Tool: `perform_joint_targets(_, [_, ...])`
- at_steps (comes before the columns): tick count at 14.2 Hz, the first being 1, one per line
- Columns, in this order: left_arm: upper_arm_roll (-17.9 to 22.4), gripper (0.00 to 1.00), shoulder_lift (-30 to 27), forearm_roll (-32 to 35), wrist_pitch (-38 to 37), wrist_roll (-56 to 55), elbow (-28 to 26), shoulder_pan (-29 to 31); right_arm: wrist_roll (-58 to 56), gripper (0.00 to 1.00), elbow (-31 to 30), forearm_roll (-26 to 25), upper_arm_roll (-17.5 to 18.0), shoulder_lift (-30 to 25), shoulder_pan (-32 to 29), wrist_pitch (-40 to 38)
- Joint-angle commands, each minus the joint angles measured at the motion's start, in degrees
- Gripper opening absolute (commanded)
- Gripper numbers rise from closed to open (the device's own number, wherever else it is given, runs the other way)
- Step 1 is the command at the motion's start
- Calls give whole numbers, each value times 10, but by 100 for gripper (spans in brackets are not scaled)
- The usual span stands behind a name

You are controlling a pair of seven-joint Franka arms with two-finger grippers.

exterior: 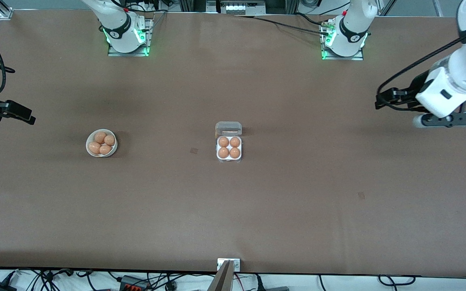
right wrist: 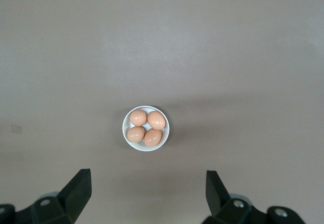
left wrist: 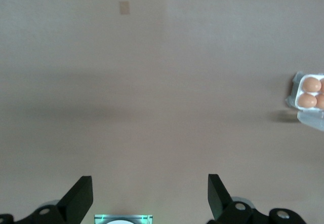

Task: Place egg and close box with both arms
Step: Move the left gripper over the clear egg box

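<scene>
The box (exterior: pixel 229 160) sits mid-table, a white tray with an egg (exterior: pixel 223 142) in each of its cells. Its clear lid (exterior: pixel 228 129) lies folded open on the side toward the robots' bases. The left wrist view catches the box (left wrist: pixel 296 89) at its edge. A round white bowl (exterior: pixel 88 142) with several brown eggs (exterior: pixel 100 137) stands toward the right arm's end. My right gripper (exterior: pixel 26 115) hangs open over that end of the table, with the bowl (right wrist: pixel 125 127) ahead of its empty jaws (right wrist: pixel 148 193). My left gripper (exterior: pixel 378 101) hangs open and empty (left wrist: pixel 150 196) over the other end.
Both arm bases (exterior: pixel 128 36) (exterior: pixel 343 40) glow green along the table edge farthest from the front camera. A metal clamp (exterior: pixel 228 264) sits on the nearest edge. Small dark marks (exterior: pixel 193 150) (exterior: pixel 361 195) dot the brown tabletop.
</scene>
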Motion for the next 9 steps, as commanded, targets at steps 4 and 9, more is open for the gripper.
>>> perform_joint_targets(4, [-8, 100, 24, -62, -27, -6, 15, -19, -14, 100, -36, -7, 7, -40, -4, 12])
perform_joint_targets(9, [-8, 81, 44, -110, -23, -122, 16, -93, -23, 100, -29, -9, 8, -36, -3, 9])
